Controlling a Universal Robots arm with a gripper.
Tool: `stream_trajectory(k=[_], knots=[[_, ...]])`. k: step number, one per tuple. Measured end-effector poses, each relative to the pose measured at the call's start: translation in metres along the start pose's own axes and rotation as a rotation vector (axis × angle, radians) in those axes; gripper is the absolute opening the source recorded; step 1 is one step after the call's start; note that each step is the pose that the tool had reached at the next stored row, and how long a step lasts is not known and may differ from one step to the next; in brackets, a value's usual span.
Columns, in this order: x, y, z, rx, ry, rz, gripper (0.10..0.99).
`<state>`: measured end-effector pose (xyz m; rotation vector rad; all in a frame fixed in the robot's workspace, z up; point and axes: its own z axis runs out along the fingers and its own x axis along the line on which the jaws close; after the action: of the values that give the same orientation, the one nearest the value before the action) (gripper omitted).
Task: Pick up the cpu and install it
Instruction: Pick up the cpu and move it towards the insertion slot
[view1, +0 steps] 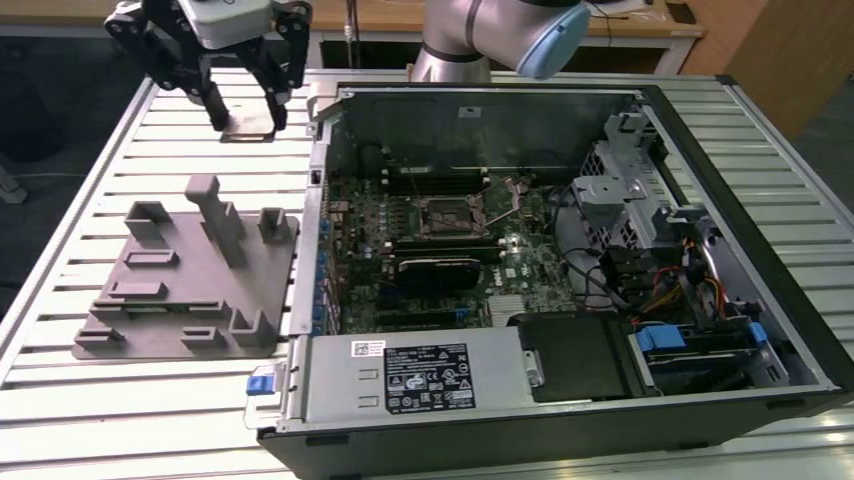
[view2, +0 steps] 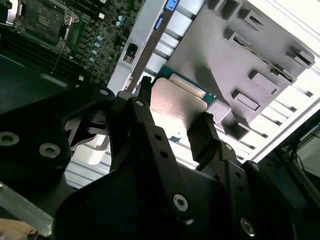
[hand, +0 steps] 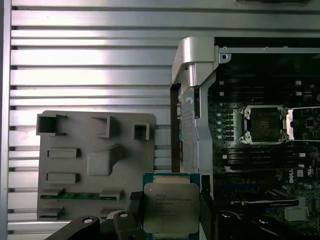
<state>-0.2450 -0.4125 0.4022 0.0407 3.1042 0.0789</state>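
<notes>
First wrist view: gripping the cpu (hand: 171, 205) flat by its edges in the tool (hand: 170, 212), out over the slatted surface (hand: 90, 65) near the grey fixture (hand: 95, 165) and well apart from the open motherboard socket (hand: 263, 125), so probably best kept level, lined up square, no forcing.

One cpu (hand: 171, 207), one grey fixture (view1: 174, 300), one open computer case (view1: 481, 120), one motherboard socket (view1: 451, 212), two fingers (view1: 214, 110).

Your cpu (hand: 171, 207) — a flat square chip, silvery top, green rim — sits face up, pinched at opposite edges between the jaws, clear of the tabletop (hand: 90, 60).
</notes>
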Motion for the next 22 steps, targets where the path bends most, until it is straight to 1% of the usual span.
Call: stream_trajectory(k=[4, 9, 22], knots=[[-0.0106, 0.0004, 0.0004, 0.000, 0.0000, 0.000, 0.541], [-0.0274, 0.0013, 0.0011, 0.000, 0.0000, 0.000, 0.541], [-0.0800, 0.0042, 0.0031, 0.000, 0.0002, 0.000, 0.541]])
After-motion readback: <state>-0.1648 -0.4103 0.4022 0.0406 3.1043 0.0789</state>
